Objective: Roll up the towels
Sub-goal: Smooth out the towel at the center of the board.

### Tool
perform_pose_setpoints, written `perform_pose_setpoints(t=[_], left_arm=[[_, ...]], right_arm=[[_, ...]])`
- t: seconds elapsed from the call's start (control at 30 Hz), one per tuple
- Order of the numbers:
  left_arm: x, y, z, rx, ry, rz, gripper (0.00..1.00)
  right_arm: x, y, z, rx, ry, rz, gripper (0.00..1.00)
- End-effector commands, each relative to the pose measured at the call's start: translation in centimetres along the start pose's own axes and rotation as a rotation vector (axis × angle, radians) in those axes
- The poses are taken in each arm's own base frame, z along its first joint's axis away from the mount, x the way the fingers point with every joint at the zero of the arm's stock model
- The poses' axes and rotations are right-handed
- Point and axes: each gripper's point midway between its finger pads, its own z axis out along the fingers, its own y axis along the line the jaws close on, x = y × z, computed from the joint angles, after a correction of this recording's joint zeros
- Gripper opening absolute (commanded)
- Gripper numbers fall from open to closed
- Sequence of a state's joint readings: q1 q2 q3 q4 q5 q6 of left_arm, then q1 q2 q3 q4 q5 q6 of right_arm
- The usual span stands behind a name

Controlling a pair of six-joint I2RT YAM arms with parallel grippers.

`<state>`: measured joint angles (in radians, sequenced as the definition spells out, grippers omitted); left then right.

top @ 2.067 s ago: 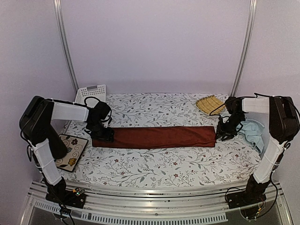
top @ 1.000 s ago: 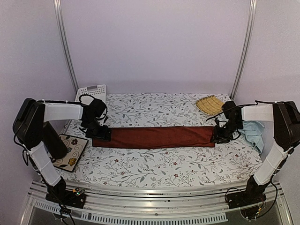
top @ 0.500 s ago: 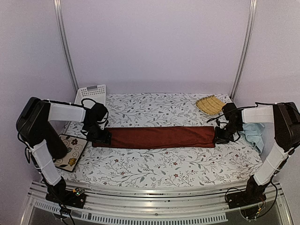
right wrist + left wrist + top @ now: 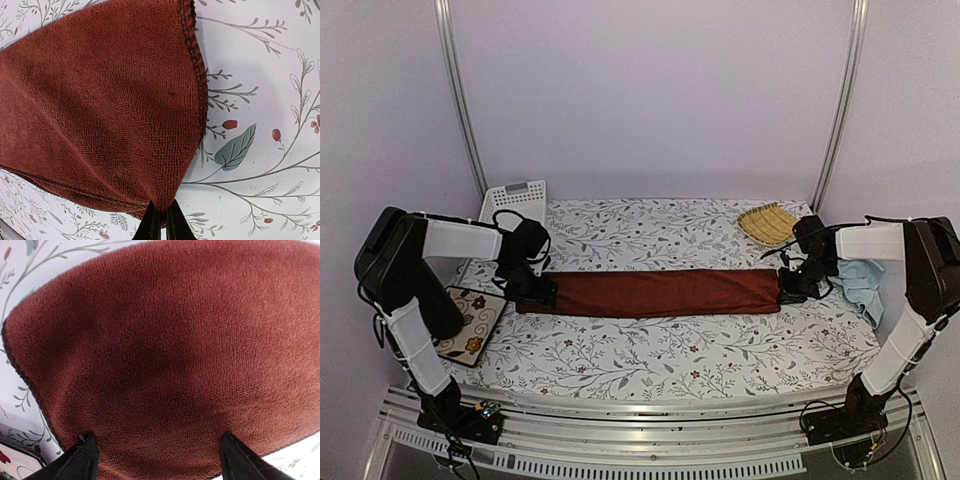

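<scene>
"Looking across the table (image 4: 650,350), the rust-red towel (image 4: 660,292) lies folded in a long strip along its middle. The pale blue towel (image 4: 863,280) sits crumpled at the right edge, not yet rolled."

"What could go wrong?"

"The right claw (image 4: 161,220) pinches only the strip's very corner. A pull may slip that thin bite, or drag one layer and unfold it."

"And the left claw (image 4: 157,460)?"

"Spread wide, straddling the other end, gripping nothing. That end could skid."
</scene>
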<state>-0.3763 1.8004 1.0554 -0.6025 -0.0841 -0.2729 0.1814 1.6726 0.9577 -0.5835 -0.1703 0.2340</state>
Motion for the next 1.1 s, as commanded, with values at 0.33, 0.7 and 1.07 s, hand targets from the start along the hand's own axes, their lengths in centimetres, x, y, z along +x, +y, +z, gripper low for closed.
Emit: perform_pose_setpoints(t=[0.33, 0.7, 1.07], left_arm=[[-0.1, 2.8, 1.3, -0.075, 0.021, -0.025, 0.83], [0.9, 3.0, 1.6, -0.071, 0.042, -0.031, 0.83], [1.3, 3.3, 1.8, -0.081, 0.054, -0.026, 0.84]], right_arm=[[-0.3, 0.6, -2.1, 0.081, 0.070, -0.068, 0.10], [1.1, 0.6, -0.7, 0.071, 0.116, -0.072, 0.13], [1.6, 1.5, 0.3, 0.080, 0.101, -0.130, 0.26]])
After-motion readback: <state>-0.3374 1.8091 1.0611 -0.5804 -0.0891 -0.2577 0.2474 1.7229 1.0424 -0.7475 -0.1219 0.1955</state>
